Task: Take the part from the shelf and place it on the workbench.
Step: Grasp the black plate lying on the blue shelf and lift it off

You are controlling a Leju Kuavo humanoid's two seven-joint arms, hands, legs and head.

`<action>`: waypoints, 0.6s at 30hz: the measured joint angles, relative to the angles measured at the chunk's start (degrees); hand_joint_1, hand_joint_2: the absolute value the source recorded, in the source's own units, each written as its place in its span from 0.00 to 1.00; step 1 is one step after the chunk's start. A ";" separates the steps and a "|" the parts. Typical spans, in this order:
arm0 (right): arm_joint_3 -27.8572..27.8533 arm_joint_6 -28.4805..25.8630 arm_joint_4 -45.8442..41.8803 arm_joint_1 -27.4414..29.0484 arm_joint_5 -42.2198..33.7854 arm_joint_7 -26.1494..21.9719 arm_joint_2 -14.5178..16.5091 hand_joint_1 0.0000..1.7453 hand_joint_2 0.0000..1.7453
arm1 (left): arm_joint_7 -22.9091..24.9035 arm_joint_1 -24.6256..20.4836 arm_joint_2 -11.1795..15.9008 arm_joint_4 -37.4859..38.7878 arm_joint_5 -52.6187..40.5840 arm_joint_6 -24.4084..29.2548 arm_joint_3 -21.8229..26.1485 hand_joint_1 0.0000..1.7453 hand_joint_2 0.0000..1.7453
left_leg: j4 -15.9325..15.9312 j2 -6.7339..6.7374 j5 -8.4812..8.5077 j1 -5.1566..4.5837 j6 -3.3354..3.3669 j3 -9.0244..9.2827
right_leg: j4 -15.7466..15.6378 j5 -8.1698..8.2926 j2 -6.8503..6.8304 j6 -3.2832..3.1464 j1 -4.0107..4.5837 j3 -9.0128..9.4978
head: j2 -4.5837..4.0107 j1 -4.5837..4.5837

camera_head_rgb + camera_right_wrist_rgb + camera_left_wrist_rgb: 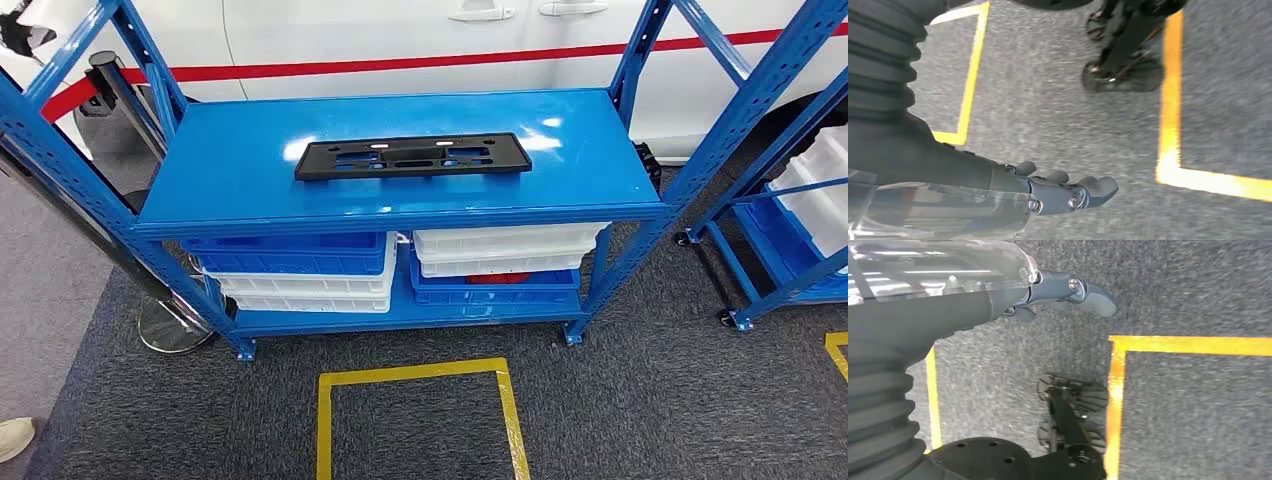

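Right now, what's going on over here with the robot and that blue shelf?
Nothing is being handled at the moment. The black part lies flat on the top of the blue shelf, untouched. The robot faces the shelf with its arms hanging: the left hand and right hand are above the grey carpet, holding nothing. Blue and white bins are stacked on the lower level.

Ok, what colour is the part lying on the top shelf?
Black. The part shows best in the head view, lying flat on the blue shelf.
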 joint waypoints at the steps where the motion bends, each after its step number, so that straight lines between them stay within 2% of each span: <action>1: -0.34 0.35 0.01 -0.34 0.37 -0.63 0.18 0.00 0.00 | -0.19 -0.12 0.00 0.12 -0.07 -0.04 0.30 0.00 0.00 | 0.03 0.00 0.00 -0.02 0.02 -0.02 | 0.00 0.02 0.00 0.04 -0.01 0.00 | 0.00 0.00; 3: -0.90 1.54 -0.19 -1.31 1.16 -2.56 0.80 0.00 0.00 | -0.74 -0.45 0.00 0.48 -0.29 -0.14 1.24 0.00 0.00 | 0.05 0.00 0.04 -0.07 0.13 -0.04 | -0.09 0.11 0.03 0.20 -0.05 0.02 | 0.00 0.01; 5: -0.87 3.37 -1.21 -2.38 1.30 -5.19 1.41 0.00 0.00 | -1.39 -0.93 -0.03 0.85 -0.54 -0.23 2.41 0.00 0.00 | -0.56 0.15 0.50 0.22 0.61 0.31 | -0.03 0.06 -0.21 0.55 0.04 0.06 | 0.00 0.02; 6: -0.55 4.27 -2.04 -2.75 0.94 -6.42 1.60 0.00 0.00 | -1.68 -1.15 -0.08 1.00 -0.63 -0.30 2.90 0.00 0.00 | -0.99 0.30 0.80 0.42 0.92 0.54 | 0.77 -0.55 -0.64 0.67 0.12 -0.28 | 0.00 0.07; 7: -0.11 5.09 -2.91 -3.07 0.42 -7.45 1.74 0.00 0.00 | -1.91 -1.31 -0.13 1.12 -0.68 -0.38 3.32 0.00 0.00 | -1.41 0.48 1.08 0.63 1.23 0.75 | 2.63 -1.72 -1.12 0.76 0.18 -1.12 | 0.00 0.12; 9: 1.01 6.20 -4.62 -3.49 -0.94 -8.88 1.95 0.00 0.00 | -2.22 -1.39 -0.20 1.27 -0.77 -0.51 3.87 0.00 0.00 | -1.62 0.77 1.23 0.68 1.50 0.83 | 9.45 -5.13 -1.88 0.90 0.06 -4.48 | 0.00 0.20; 10: 1.57 6.54 -5.56 -3.58 -1.63 -9.34 2.00 0.00 0.00 | -2.29 -1.39 -0.20 1.30 -0.79 -0.56 4.06 0.00 0.00 | -1.58 0.85 1.19 0.67 1.52 0.83 | 12.85 -6.29 -1.97 1.06 -0.05 -6.24 | 0.00 0.21; 11: 2.20 6.90 -6.82 -3.55 -2.44 -9.82 2.02 0.00 0.00 | -2.37 -1.39 -0.21 1.37 -0.85 -0.60 4.31 0.00 0.00 | -1.51 0.89 1.10 0.69 1.47 0.86 | 14.89 -6.47 -2.04 1.25 -0.19 -7.40 | 0.00 0.21; 12: 2.85 7.26 -8.37 -3.47 -3.30 -10.34 2.02 0.00 0.00 | -2.45 -1.41 -0.24 1.49 -0.94 -0.63 4.62 0.00 0.00 | -1.37 0.89 0.95 0.76 1.34 0.90 | 14.78 -5.49 -2.11 1.43 -0.33 -7.57 | 0.00 0.22; 13: 3.60 7.68 -10.19 -3.46 -4.24 -10.94 2.02 0.00 0.00 | -2.54 -1.43 -0.28 1.62 -1.03 -0.66 5.00 0.00 0.00 | -1.13 0.89 0.72 0.87 1.11 0.97 | 12.70 -3.61 -2.25 1.57 -0.46 -6.78 | 0.00 0.23; 14: 4.42 8.09 -12.17 -3.51 -5.23 -11.58 2.02 0.00 0.00 | -2.66 -1.45 -0.33 1.75 -1.13 -0.66 5.39 0.00 0.00 | -0.78 0.94 0.39 0.97 0.78 1.01 | 9.09 -1.39 -2.51 1.65 -0.59 -5.27 | 0.00 0.24; 15: 5.28 8.47 -14.03 -3.71 -6.14 -12.17 2.02 0.00 0.00 | -2.79 -1.51 -0.37 1.86 -1.19 -0.65 5.74 0.00 0.00 | -0.35 1.02 0.01 0.95 0.36 0.94 | 5.64 0.06 -2.81 1.64 -0.52 -3.74 | 0.00 0.26; 16: 6.23 8.83 -15.81 -3.93 -6.99 -12.72 2.02 0.00 0.00 | -2.92 -1.61 -0.39 1.96 -1.23 -0.64 6.08 0.00 0.00 | 0.03 1.09 -0.34 0.90 -0.05 0.84 | 3.12 0.87 -3.03 1.42 -0.42 -2.65 | 0.00 0.24; 17: 7.16 9.14 -17.64 -4.05 -7.80 -13.23 2.02 0.00 0.00 | -3.04 -1.76 -0.39 2.04 -1.27 -0.63 6.40 0.00 0.00 | 0.31 1.17 -0.58 0.83 -0.42 0.72 | 1.77 0.99 -3.17 1.13 -0.26 -2.11 | 0.00 0.20; 18: 8.07 9.45 -19.47 -4.10 -8.54 -13.69 2.02 0.00 0.00 | -3.14 -1.91 -0.39 2.15 -1.29 -0.60 6.73 0.00 0.00 | 0.40 1.22 -0.67 0.77 -0.74 0.62 | 1.60 0.66 -3.16 0.75 -0.04 -2.09 | -0.01 0.16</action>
